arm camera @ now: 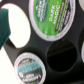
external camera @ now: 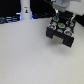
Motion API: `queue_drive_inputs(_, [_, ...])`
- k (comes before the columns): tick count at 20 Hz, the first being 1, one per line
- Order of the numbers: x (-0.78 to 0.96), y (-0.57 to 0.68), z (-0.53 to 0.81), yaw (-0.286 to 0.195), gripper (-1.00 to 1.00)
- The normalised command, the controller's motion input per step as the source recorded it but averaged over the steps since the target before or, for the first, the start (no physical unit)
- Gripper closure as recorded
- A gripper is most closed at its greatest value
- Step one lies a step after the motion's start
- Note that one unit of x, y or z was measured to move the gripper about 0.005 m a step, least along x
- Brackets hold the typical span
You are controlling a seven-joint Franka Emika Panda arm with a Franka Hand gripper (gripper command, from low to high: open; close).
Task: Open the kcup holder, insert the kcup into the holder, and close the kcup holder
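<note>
While the arm hangs over the far right part of the white table (external camera: 30, 57) in the exterior view, its gripper (external camera: 61, 13) sits just above the kcup holder (external camera: 61, 33), a black box standing on the exterior view's right. Small round pods show in the holder's top from above, though they are too small there to count surely. At the far edge, toward the exterior view's left, a white post (external camera: 25, 10) stands upright, well apart from the holder.

The wrist view looks straight down onto the black holder (arm camera: 52, 60) with its round slots. One kcup (arm camera: 52, 17), with a green and white printed lid, fills a slot, and a second pod (arm camera: 27, 66) with a dark, teal-banded lid fills another. Between and beside them an empty slot (arm camera: 61, 54) shows as a dark hole. A teal finger (arm camera: 6, 25) of the gripper shows at the picture's edge, blurred. Whether the jaws are spread or pressed together, I cannot tell.
</note>
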Motion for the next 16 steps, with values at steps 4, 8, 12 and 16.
queue_drive_inputs(4, [0.38,-0.47,0.40,0.085,-1.00])
queue_drive_inputs(8, [0.49,-0.45,0.26,0.060,-1.00])
queue_drive_inputs(12, [0.55,-0.31,0.18,0.053,-1.00])
queue_drive_inputs(16, [0.58,-0.25,0.15,0.047,-1.00])
